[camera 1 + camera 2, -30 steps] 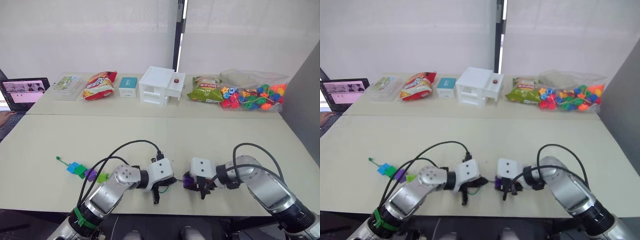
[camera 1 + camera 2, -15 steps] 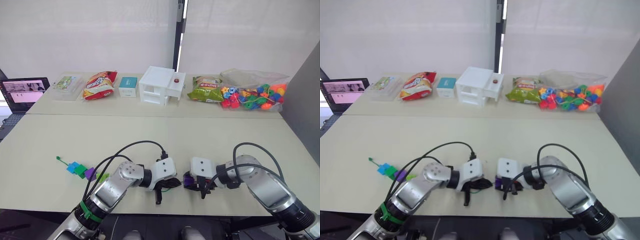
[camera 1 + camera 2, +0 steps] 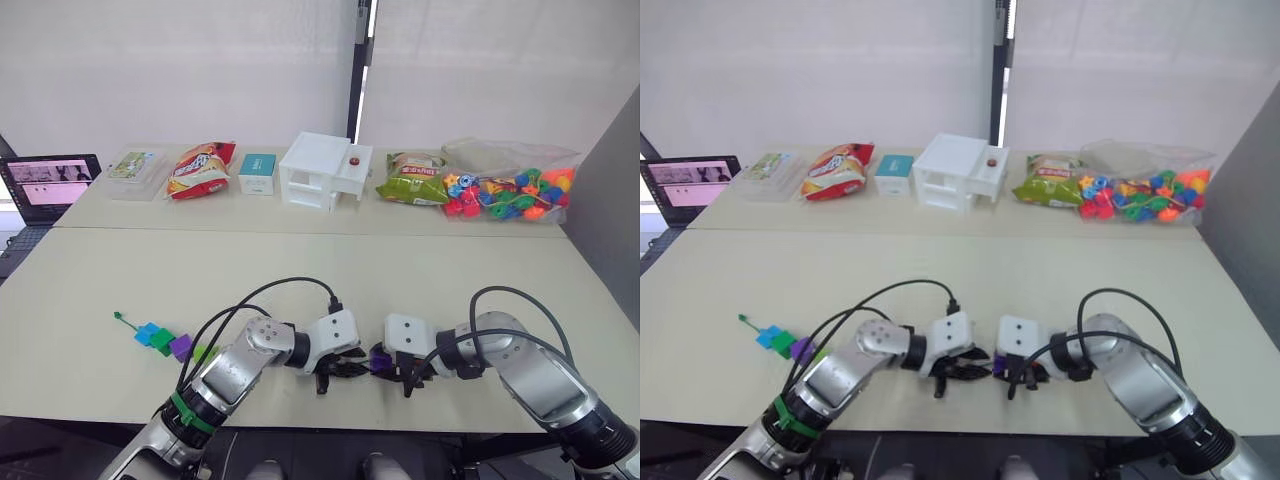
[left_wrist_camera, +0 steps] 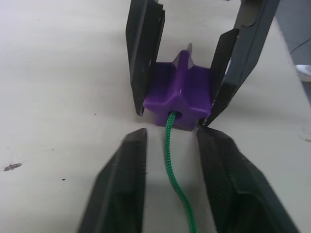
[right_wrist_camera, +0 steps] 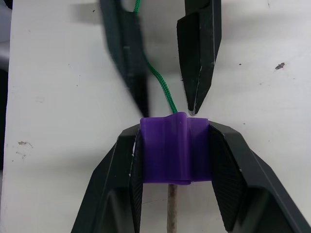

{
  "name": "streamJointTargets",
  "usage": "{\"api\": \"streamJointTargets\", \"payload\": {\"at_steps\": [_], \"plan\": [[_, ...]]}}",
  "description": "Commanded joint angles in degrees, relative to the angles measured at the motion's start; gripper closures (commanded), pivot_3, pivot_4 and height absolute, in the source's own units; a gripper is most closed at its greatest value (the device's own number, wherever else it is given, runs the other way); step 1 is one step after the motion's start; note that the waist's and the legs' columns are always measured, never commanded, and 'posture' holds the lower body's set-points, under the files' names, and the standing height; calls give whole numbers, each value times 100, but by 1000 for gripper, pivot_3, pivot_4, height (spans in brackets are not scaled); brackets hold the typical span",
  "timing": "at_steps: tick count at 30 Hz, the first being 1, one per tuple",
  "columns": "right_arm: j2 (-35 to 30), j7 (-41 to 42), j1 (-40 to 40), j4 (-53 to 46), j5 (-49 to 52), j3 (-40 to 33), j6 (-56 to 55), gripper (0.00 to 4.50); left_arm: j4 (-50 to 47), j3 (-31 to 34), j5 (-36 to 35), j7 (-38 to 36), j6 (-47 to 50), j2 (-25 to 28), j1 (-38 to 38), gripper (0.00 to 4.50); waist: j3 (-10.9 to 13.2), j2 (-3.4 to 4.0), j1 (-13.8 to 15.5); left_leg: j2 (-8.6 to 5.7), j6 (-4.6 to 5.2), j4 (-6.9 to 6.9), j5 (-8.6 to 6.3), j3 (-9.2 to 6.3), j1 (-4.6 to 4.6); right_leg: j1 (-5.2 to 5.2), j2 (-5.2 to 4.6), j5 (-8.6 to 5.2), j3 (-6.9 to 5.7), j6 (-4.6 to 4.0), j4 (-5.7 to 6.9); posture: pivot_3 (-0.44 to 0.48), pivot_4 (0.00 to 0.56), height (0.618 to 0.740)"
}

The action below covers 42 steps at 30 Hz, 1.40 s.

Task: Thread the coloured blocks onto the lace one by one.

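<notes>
My right hand (image 5: 174, 145) is clamped on a purple block (image 5: 173, 148), one finger on each side, low over the near part of the desk (image 3: 420, 290). The green lace (image 4: 172, 160) enters the block's hole on the side facing my left hand; the stiff grey tip (image 5: 171, 208) sticks out of the opposite face, between my right fingers (image 5: 116, 189). So this block is on the lace.

My left hand (image 4: 167, 160) faces the right one tip to tip, just beside the block. Its fingers (image 4: 121, 184) are apart, w/ the lace running between them. In the left wrist view the lace touches neither finger; no grip on it.

Rest of the lace trails back toward my left across the desk. Its knotted end (image 3: 117, 317) lies well apart from both hands. Next to that end sit 4 more blocks in a row: blue (image 3: 146, 332), dark green (image 3: 161, 341), purple (image 3: 181, 347), light green (image 3: 204, 353). They touch or nearly touch each other. Cannot tell from here whether the lace passes through them.

Far side of the desk: laptop (image 3: 50, 184), snack bag (image 3: 200, 170), white drawer box (image 3: 325, 172), clear bag of beads (image 3: 505, 190).
</notes>
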Motion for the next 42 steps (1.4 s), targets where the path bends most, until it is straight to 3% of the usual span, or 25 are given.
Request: {"api": "streamJointTargets", "payload": {"at_steps": [1,2,5,8,15,26,27,35,42], "plan": [[-13,-83,76,-30,120,-162,147,2623,-361,210,-243,-156,74,107,-46,1381,0,0,-14,0,0,0,0,0,0,-1,0,0,0,0,1,0,150,740],[4,-113,64,-86,192,-252,160,2048,-406,255,-282,-184,107,159,-71,1041,1,0,-25,1,0,0,0,0,-1,-2,0,0,0,0,1,0,150,740],[29,-190,20,-179,332,-414,197,1071,-467,277,-347,-288,131,251,-127,61,2,1,-36,1,0,0,0,0,-12,-15,1,0,0,0,7,0,150,740],[-59,-202,85,-335,522,-773,189,35,-412,199,-260,-368,24,286,-245,0,3,1,-38,1,0,-1,0,-1,-15,-18,2,0,0,0,6,0,150,740],[-533,31,763,-554,993,-1499,-54,10,199,-231,-44,-620,-228,-40,-696,0,4,0,-6,-1,0,1,0,-2,-26,-15,1,1,0,2,-10,0,150,740],[-580,-175,1209,-351,881,-1466,-424,10,941,-553,356,-713,-645,-297,-1073,0,6,-2,-48,-1,4,3,-2,-1,-22,-16,4,1,2,2,0,0,150,740],[-577,-190,1219,-335,866,-1445,-444,0,953,-540,356,-708,-636,-331,-1081,545,6,-2,-48,-1,4,2,-2,-1,-23,-16,4,1,2,2,-2,0,150,740],[-599,-222,1217,-278,835,-1348,-483,0,865,-544,333,-760,-598,-364,-988,3094,6,-2,-48,0,4,2,-2,-1,-23,-17,3,1,2,2,-2,0,150,740],[-518,-360,1097,-69,629,-1098,-554,0,774,-514,332,-797,-579,-299,-974,3117,6,-2,-51,0,4,2,-2,-1,-22,-17,4,1,2,2,-1,0,150,740]]}}
